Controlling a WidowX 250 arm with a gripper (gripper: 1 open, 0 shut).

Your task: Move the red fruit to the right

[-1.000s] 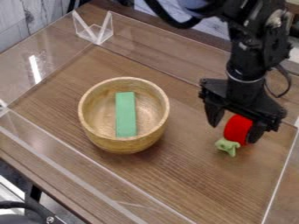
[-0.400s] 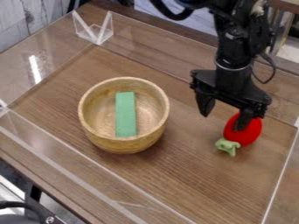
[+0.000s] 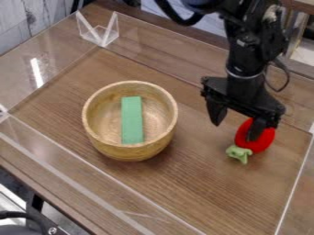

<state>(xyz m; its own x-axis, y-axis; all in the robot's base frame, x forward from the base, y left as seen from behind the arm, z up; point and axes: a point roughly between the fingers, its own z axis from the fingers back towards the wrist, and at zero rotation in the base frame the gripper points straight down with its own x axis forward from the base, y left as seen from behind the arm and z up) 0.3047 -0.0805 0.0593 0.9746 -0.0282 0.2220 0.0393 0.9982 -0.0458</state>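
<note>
Wood-grain brown tabletop fills our view, edged by clear plastic walls. We take the round light wooden bowl as our landmark: it sits left of centre, and a flat green rectangular block lies inside it, running lengthwise from the far rim toward the near rim. To the right of the bowl, well apart from it, we see the small bright red rounded fruit lying on the tabletop with its light green leafy stem end pointing toward the near-left, close to the right-hand clear wall. Our black end effector hangs from the dark arm, pointing steeply down, also to the right of the bowl and just above and beside the fruit. Its fingers are spread wide, with one dark finger toward the bowl's side and the other overlapping the top of the fruit from our angle; we cannot tell whether that finger touches the fruit. Nothing is pinched between the fingers.
</note>
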